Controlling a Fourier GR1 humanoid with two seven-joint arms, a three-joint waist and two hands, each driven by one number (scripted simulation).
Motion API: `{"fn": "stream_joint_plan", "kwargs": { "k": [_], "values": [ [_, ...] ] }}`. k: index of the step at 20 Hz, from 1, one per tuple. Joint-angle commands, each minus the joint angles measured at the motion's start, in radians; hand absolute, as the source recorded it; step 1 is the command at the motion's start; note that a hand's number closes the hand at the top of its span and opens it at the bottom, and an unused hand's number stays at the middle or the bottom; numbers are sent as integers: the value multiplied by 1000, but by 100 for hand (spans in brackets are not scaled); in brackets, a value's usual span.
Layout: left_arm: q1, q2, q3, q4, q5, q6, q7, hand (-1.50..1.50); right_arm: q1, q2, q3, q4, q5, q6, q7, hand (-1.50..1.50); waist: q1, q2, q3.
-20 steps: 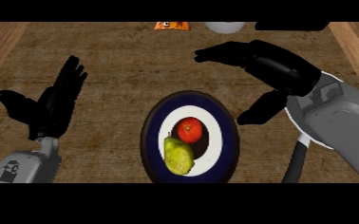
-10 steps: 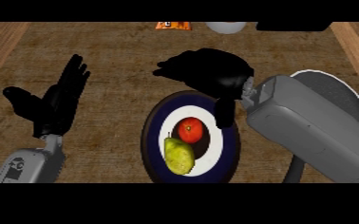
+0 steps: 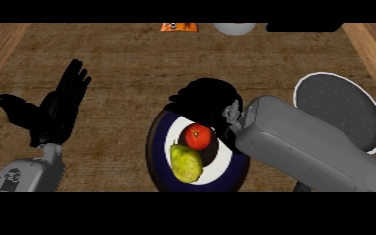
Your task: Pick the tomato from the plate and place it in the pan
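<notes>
Tomato point(image 3: 198, 136): centre of frame, on the plate point(image 3: 157, 152), touching a pear point(image 3: 186, 163).
Right hand point(image 3: 209, 101): over the plate's upper rim, just above the tomato; its pose cannot be told.
Left hand point(image 3: 55, 111): left of frame, spread, upright.
Pan point(image 3: 336, 108): right edge.

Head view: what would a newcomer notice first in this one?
The black right robot hand hangs over the plate's far rim, just beyond the red tomato and yellow-green pear. The dark pan sits at right; the left robot hand rests open at left.
</notes>
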Motion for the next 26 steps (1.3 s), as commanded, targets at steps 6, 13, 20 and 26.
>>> {"fn": "stream_joint_plan", "kwargs": {
  "k": [6, 13, 20, 26],
  "values": [
    [-9, -26, 11, 60, -33, -21, -37, 0, 17, 63, 57, -143, 163, 126, 152, -150, -8, 0, 0],
    [45, -15, 56, -13, -3, -89, -22, 0, 114, 139, 38, -150, 297, 119, 114, -150, 2, 1, 1],
    [-52, -42, 48, -15, -72, -20, 77, 0, 129, 271, 40, -32, 397, 152, 155, -150, -1, 2, 1],
    [38, -53, 57, -74, -53, -70, 50, 0, 202, 182, 90, 13, 530, 37, 55, -150, 6, 2, 1]
  ]
}}
